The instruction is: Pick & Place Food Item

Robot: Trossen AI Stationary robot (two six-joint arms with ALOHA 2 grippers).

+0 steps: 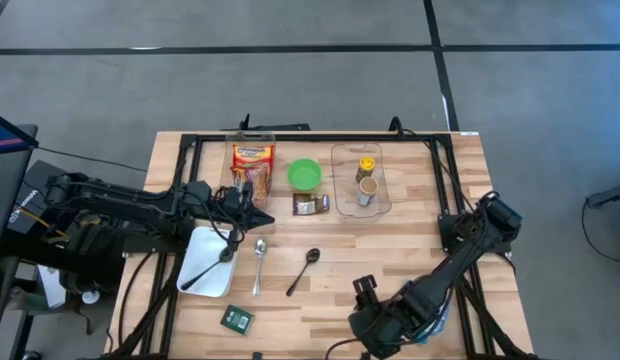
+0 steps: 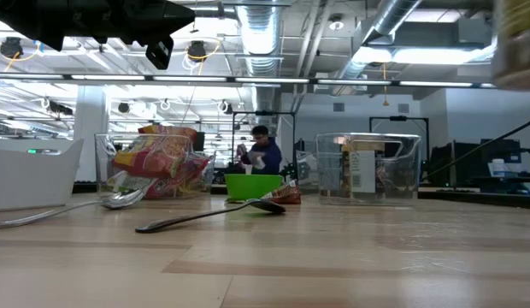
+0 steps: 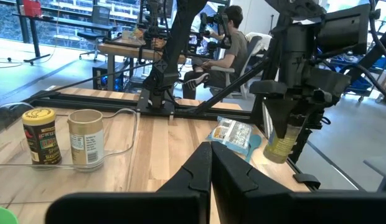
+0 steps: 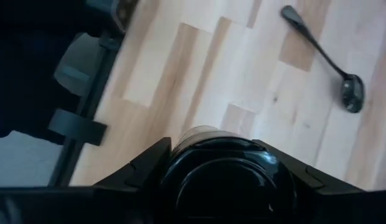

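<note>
Jar (image 3: 280,144) with yellowish stuff inside is held in the right gripper (image 1: 373,330). The gripper is low over the near edge of the table (image 1: 430,250), a bit right of the middle. Its two fingers are about half open and press on both sides of the jar. The black lid (image 4: 227,177) shows between them. I cannot see any writing on this jar.

A black spoon (image 1: 303,270) lies on the wood a little farther in and to the left. A silver spoon (image 1: 259,265) lies just left of that. A white tray (image 1: 205,262) is farther left, with a dark spoon in it. A small green packet (image 1: 237,319) lies near the near edge.

At the far side there is a clear box (image 1: 362,180) with two more jars (image 3: 85,140) standing in it. One has a yellow lid and a dark label with yellow letters, and the other has a white label with small print. The words are too small to read. A green bowl (image 1: 304,175) sits left of the clear box. A small brown packet (image 1: 311,205) lies between them, a bit nearer. Left of the bowl is a red and yellow snack bag (image 1: 252,165) in a clear bin. Its writing cannot be read.

The left gripper (image 1: 255,215) waits above the table beside the white tray. Its fingers (image 3: 199,169) are closed tight with nothing in them.

People sit at desks in the room behind.
</note>
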